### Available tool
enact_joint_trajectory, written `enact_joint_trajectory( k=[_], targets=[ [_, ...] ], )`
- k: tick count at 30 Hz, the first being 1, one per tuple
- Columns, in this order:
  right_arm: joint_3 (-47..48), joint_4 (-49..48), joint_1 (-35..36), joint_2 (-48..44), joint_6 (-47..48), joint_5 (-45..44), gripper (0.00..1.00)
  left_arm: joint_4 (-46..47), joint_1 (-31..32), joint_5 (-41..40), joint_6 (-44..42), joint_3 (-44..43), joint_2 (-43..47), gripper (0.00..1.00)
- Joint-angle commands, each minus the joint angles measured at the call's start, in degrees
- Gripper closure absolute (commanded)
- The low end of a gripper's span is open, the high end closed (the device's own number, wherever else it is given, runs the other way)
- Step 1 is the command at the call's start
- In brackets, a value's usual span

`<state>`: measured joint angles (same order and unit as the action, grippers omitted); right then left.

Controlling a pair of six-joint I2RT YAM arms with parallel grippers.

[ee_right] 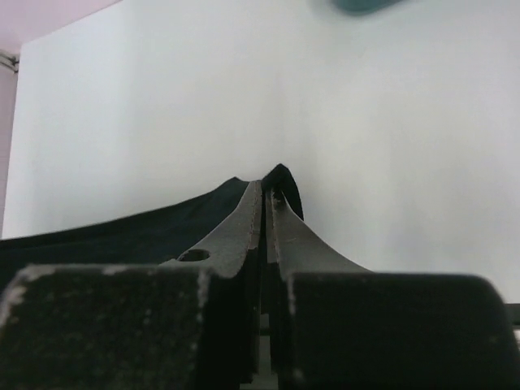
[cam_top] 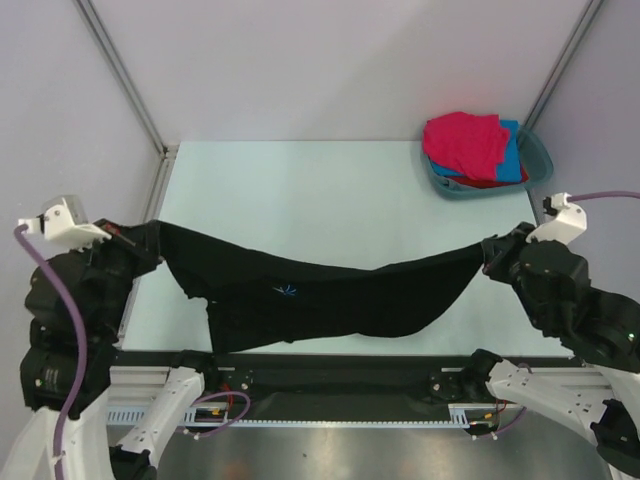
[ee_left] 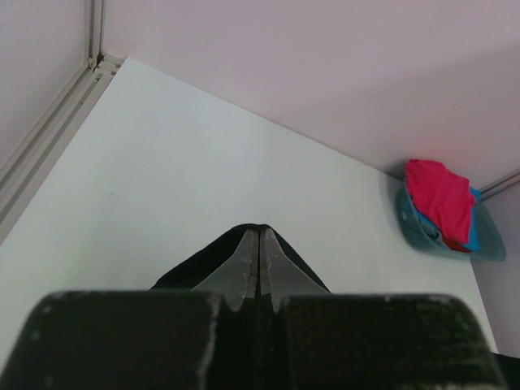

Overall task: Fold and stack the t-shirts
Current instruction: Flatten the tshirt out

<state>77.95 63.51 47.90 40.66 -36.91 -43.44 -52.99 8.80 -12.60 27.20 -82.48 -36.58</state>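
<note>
Black t-shirt (cam_top: 320, 295) long axis left-right, sagging mid-span.

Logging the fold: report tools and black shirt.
Left tool and right tool both shut on black t-shirt. Shirt stretched between them, sagging. Teal basin far right, clear of it.

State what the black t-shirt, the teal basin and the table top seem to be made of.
The black t-shirt looks like soft matte cloth, probably knit cotton: it sags and creases between its lifted ends. The teal basin is likely moulded plastic: thin rigid rim, even colour, slight sheen. The table top is a smooth, pale, hard sheet, perhaps laminate or coated board. It is flat and faintly glossy, but the exact material is unclear.
</note>
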Motion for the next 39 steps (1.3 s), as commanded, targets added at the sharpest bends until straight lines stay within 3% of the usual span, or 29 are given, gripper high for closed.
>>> enact_joint_trajectory(
  k=[1,8,13,19,25,31,34,39],
  targets=[
    [5.7,3.81,-0.09,-1.03,-0.54,-2.53,1.0,-5.36,-0.71,2.13,-1.89,-7.16,0.63,1.0],
    [12.47,7.07,-3.16,-2.43,2.71,-1.21,1.0,-15.46,-0.71,4.51,-3.64,-27.61,-1.74,0.99],
    [17.14,7.34,-7.9,-3.4,7.54,1.42,1.0,-16.0,1.22,4.34,-1.89,-31.33,0.36,0.98],
    [24.52,10.06,-15.1,-2.7,11.93,5.73,1.0,-20.04,1.22,6.36,0.57,-45.02,-1.65,0.98],
    [28.56,10.5,-22.4,-2.43,15.89,13.11,1.0,-21.45,1.48,5.13,2.33,-53.3,-1.83,0.98],
    [26.12,8.92,-28.56,-0.85,19.24,18.48,1.0,-20.58,1.57,3.47,2.16,-46.3,-0.87,0.98],
    [20.5,4.45,-29.44,-0.5,19.5,20.23,1.0,-15.75,1.66,0.66,1.63,-33.85,1.23,0.98],
    [13.55,-5.04,-29.44,3.62,19.06,21.47,1.0,-6.7,1.66,-2.42,0.22,-22.13,0.64,0.98]
  ],
)
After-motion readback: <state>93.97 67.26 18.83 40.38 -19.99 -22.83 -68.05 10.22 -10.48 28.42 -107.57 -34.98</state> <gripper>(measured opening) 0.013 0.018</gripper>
